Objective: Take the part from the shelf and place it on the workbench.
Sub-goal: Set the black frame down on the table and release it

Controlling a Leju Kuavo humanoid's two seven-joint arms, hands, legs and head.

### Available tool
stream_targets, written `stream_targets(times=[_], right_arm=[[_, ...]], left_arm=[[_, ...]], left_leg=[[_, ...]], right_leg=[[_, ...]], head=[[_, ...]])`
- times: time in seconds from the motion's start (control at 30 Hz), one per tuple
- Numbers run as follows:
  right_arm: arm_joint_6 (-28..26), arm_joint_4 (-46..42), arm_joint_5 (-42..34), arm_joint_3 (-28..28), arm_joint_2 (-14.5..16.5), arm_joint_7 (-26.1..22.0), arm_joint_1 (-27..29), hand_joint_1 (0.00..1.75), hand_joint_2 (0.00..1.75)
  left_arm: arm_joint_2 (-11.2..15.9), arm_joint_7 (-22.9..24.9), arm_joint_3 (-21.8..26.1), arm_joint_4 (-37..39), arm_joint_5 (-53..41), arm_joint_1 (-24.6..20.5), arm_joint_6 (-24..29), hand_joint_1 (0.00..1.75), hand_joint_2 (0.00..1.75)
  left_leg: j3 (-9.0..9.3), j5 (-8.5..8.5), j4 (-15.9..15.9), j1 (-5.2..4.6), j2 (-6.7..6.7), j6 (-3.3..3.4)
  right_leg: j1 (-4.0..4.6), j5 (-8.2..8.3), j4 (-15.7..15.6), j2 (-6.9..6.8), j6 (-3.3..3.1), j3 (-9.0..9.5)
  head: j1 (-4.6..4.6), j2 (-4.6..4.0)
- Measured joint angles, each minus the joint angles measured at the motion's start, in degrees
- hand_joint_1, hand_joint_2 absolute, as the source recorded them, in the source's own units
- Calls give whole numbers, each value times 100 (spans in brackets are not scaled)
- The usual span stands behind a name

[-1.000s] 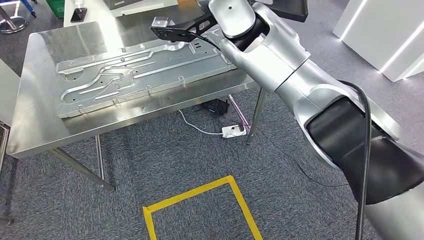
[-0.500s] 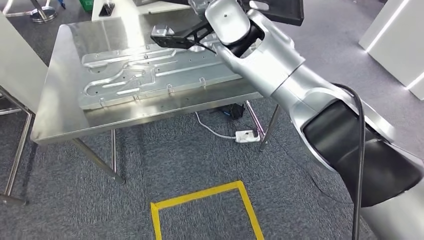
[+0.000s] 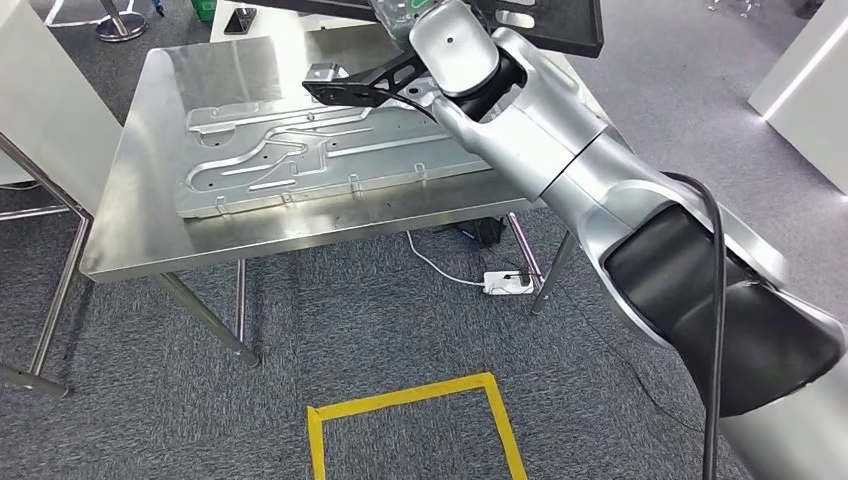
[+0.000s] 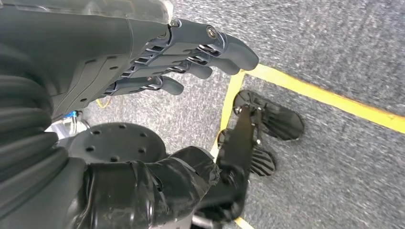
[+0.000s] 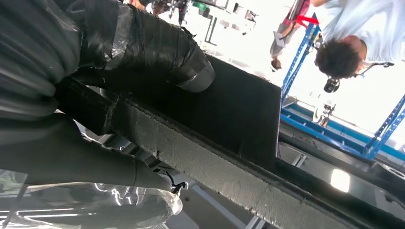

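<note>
- You have the part [image 5: 224, 129], a flat black panel, gripped in the right robot hand [image 5: 95, 71]; in the wrist view the thumb wraps over its thick edge and the fingers pass beneath it.
- In the head view the part [image 3: 560, 25] sits at the top of the picture, raised over the far right end of the tabletop [image 3: 130, 230]; the frame cuts off its upper portion.
- Your right arm [image 3: 560, 150] hides the robot hand itself in the head view, so you cannot see from there how the fingers lie on the panel.
- A crumpled clear plastic film [image 5: 95, 205] hangs by the right robot hand; what it belongs to is hard to make out.
- A large pressed metal plate [image 3: 320, 150] with raised channels covers most of the tabletop, leaving bare steel strips along the near and left edges.
- A black bracket [image 3: 350, 85] on the arm juts out over the plate.
- Your left robot hand [image 4: 181, 62] hangs over the carpet, holding nothing, fingers nearly straight and close together.
- On the floor, yellow tape [image 3: 400, 410] outlines a square before the tabletop, and a white power strip [image 3: 507, 282] lies under it by the right legs.
- A person [image 5: 353, 43] stands in the bright background beside blue racking [image 5: 334, 129].
</note>
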Motion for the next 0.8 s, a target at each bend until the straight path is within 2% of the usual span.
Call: stream_targets(times=[0.1, 0.17, 0.2, 0.27, 0.3, 0.33, 0.37, 0.43, 0.47, 0.5, 0.53, 0.63, 0.67, 0.7, 0.77, 0.8], right_arm=[[-2, 11, 1, 0, -11, 2, 9, 175, 175], [-7, 17, 2, 0, -21, 5, 12, 175, 175], [-12, 20, 2, 0, -24, 8, 10, 175, 175], [-27, 22, 3, 0, -25, 10, 22, 175, 175], [-32, 23, 2, 0, -28, 10, 43, 175, 175], [-37, 27, 2, 0, -33, 10, 68, 175, 175], [-40, 30, 3, 0, -38, 10, 88, 175, 175], [-51, 34, 3, 0, -43, 13, 102, 175, 175], [-61, 33, 3, 0, -43, 14, 96, 175, 175], [-70, 32, 3, 0, -43, 14, 90, 175, 175], [-79, 32, 3, 0, -43, 14, 87, 175, 175], [-87, 33, 3, 0, -51, 19, 98, 175, 175], [-93, 33, 3, 0, -54, 23, 101, 175, 175], [-99, 33, 3, 0, -55, 25, 105, 175, 175], [-108, 32, 3, 0, -52, 22, 130, 175, 175], [-109, 32, 3, 0, -52, 20, 154, 175, 175]], left_arm=[[20, -16, 0, 0, -2, -6, 0, 0, 175], [26, -31, 0, 1, -4, -1, 4, 0, 175], [30, -39, 0, 2, -7, -1, 5, 0, 175], [36, -50, 0, 2, -8, -8, 4, 0, 175], [40, -52, 0, 2, -9, -10, 2, 0, 175], [42, -53, 0, 1, -10, -7, -1, 0, 175], [44, -52, 0, 1, -10, 0, -2, 0, 175], [43, -50, 0, 0, -11, 15, -3, 0, 175], [43, -49, 0, 0, -12, 13, -4, 0, 175], [45, -46, 0, 1, -14, 5, -7, 0, 175], [49, -41, 0, 1, -16, -3, -10, 0, 175], [64, -23, 0, 1, -19, 0, -31, 0, 175], [68, -20, 0, 1, -20, 5, -39, 0, 175], [73, -16, 0, 1, -22, 8, -45, 0, 175], [76, -15, 0, 0, -24, 7, -52, 0, 175], [77, -15, 0, 0, -23, 9, -52, 0, 175]], left_leg=[[151, -61, -195, -60, 8, 112], [253, -86, -234, -51, 7, 176], [293, -101, -242, -47, 7, 206], [334, -153, -229, -53, 6, 251], [356, -185, -218, -55, -3, 261], [384, -220, -203, -57, -17, 262], [421, -261, -185, -58, -34, 258], [504, -355, -149, -58, -66, 233], [530, -396, -133, -58, -77, 213], [541, -426, -133, -55, -84, 188], [552, -442, -131, -53, -88, 160], [554, -468, -52, -46, -85, 77], [470, -485, 117, -40, -73, 49], [306, -531, 405, -29, -60, 18], [-155, -731, 1122, -3, -40, -36], [-371, -842, 1379, 9, -38, -56]], right_leg=[[-21, 26, 65, -18, 103, 7], [-27, -95, 307, -35, 145, -83], [-26, -228, 576, -38, 158, -235], [-14, -490, 1261, -37, 168, -654], [-10, -523, 1481, -37, 166, -825], [-8, -455, 1521, -37, 156, -904], [-5, -275, 1346, -37, 140, -876], [12, 162, 664, -32, 91, -630], [30, 271, 332, -27, 64, -517], [46, 325, 130, -19, 31, -432], [63, 296, 39, -14, -5, -391], [59, 281, -42, -15, -110, -254], [49, 268, -68, -17, -140, -195], [40, 248, -94, -17, -161, -134], [40, 177, -115, -13, -187, -31], [42, 130, -117, -11, -188, 26]], head=[[-2, 0], [19, 0], [30, 0], [42, 0], [42, 0], [43, 0], [45, 0], [39, 0], [32, 0], [25, 0], [17, 0], [19, 0], [14, 0], [7, 0], [-3, 0], [-3, 0]])
